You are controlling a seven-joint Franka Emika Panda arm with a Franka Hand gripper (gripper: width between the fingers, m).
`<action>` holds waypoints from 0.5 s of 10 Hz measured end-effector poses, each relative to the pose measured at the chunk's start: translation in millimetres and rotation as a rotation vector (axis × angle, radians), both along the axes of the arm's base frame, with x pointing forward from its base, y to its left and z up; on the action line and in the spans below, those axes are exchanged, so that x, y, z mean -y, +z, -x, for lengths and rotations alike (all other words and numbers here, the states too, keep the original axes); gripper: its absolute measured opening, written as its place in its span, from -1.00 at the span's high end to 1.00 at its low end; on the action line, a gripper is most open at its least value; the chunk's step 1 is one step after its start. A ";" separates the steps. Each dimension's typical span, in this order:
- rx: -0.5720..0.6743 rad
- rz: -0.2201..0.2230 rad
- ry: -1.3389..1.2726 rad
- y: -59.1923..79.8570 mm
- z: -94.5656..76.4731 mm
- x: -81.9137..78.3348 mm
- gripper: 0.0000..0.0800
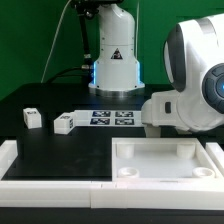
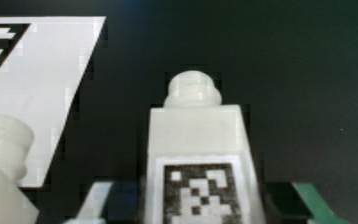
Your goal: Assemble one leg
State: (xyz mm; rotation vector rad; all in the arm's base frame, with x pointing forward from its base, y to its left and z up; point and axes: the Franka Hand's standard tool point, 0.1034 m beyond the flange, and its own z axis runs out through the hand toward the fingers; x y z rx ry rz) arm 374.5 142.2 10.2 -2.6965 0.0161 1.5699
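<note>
Exterior view is lit brightly and evenly, and only faint, soft shadows are thrown on the black table (image 1: pixel 60 150). The arm (image 1: pixel 195 85) close to the lens is rendered soft and a bit blown out. Wrist view's pretty clear: the leg (image 2: pixel 197 140) tag is readable, and the marker board (image 2: pixel 51 100) is high in contrast.

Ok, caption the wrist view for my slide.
Wrist view: tagged white leg framed by the gripper, with the marker board lying alongside on the black table.
</note>
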 end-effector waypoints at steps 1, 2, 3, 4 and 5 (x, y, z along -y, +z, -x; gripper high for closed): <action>-0.026 0.002 0.006 19.3 -3.0 1.7 0.27; -0.033 0.009 0.009 46.3 -8.3 3.7 0.27; -0.024 0.011 0.013 65.5 -12.4 4.6 0.27; -0.013 0.009 0.016 79.4 -14.9 5.5 0.27; -0.002 0.009 0.016 86.0 -17.9 5.7 0.27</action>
